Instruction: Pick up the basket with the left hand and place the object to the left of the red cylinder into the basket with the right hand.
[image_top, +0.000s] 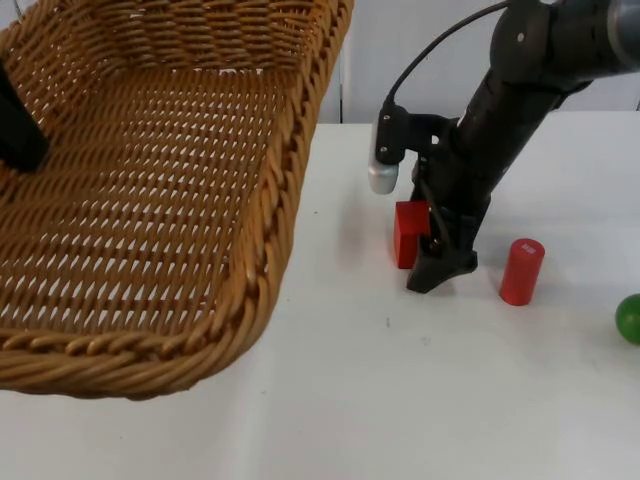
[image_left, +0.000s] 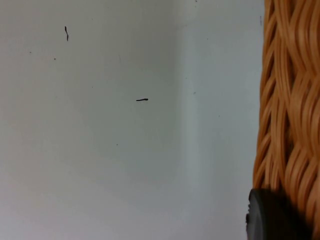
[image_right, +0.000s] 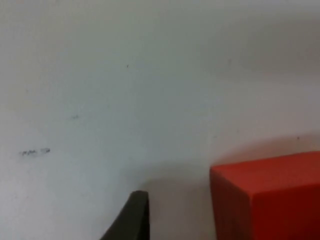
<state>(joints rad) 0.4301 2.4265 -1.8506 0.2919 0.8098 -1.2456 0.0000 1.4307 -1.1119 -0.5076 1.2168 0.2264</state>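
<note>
Two arms from above: the left gripper (image_top: 18, 125) pinches the raised basket (image_top: 150, 200); the right gripper (image_top: 437, 262) stands at the red block (image_top: 408, 232), left of the red cylinder (image_top: 521, 271). Left wrist: basket rim (image_left: 290, 110). Right wrist: block (image_right: 270, 197) beside a fingertip (image_right: 131, 220), spread unclear.

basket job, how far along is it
Done: the basket is lifted off the table by the left gripper. In hand: the right gripper is down at the red block, left of the red cylinder. Left: gripping the block and dropping it in.
</note>
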